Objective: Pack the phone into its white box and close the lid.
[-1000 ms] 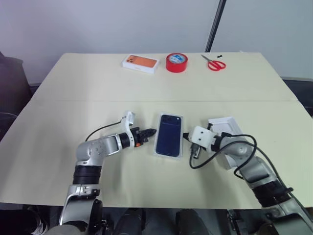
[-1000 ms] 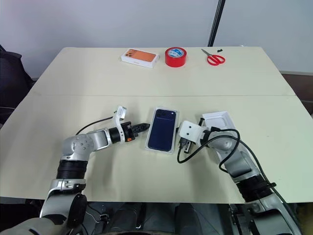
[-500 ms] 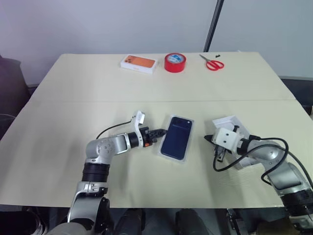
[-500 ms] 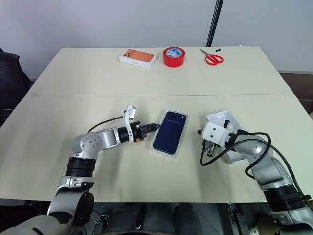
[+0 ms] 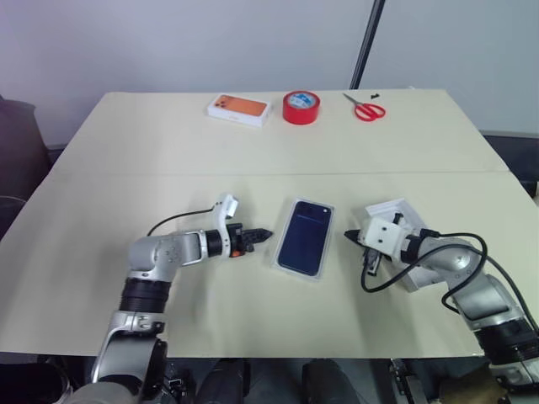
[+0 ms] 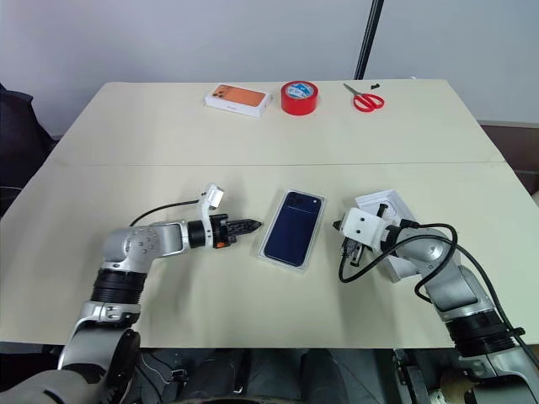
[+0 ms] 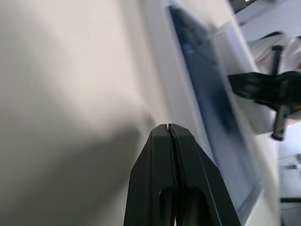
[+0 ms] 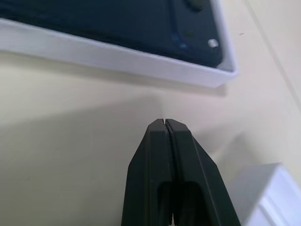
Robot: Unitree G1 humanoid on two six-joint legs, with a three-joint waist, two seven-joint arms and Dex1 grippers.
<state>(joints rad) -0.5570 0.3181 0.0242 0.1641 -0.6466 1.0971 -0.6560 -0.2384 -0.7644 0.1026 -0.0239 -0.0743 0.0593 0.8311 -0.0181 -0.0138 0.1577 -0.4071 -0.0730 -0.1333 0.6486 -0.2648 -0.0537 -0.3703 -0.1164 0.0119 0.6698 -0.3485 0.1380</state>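
dark navy phone [image 5: 304, 236] in the white box [image 5: 283, 259]; all-white lid [image 5: 394, 214]; red tape roll [image 5: 303, 107]; red-handled scissors [image 5: 365, 107]; orange-topped white carton [image 5: 241, 108]; beige table [image 5: 168, 143].

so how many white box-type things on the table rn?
3. The white box holding the phone sits mid-table between the grippers; the lid lies beside the right arm, partly hidden by it; an orange-topped carton is at the far edge near the red tape.

The phone [image 6: 291, 227] has a glossy, smooth navy back that catches a soft sheen. The white box [image 8: 117, 56] around it looks like matt, smooth card. Under both pairs of jaws the table [image 6: 253, 143] is a matt cream surface. The fingers [image 8: 171, 174] are smooth black plastic.
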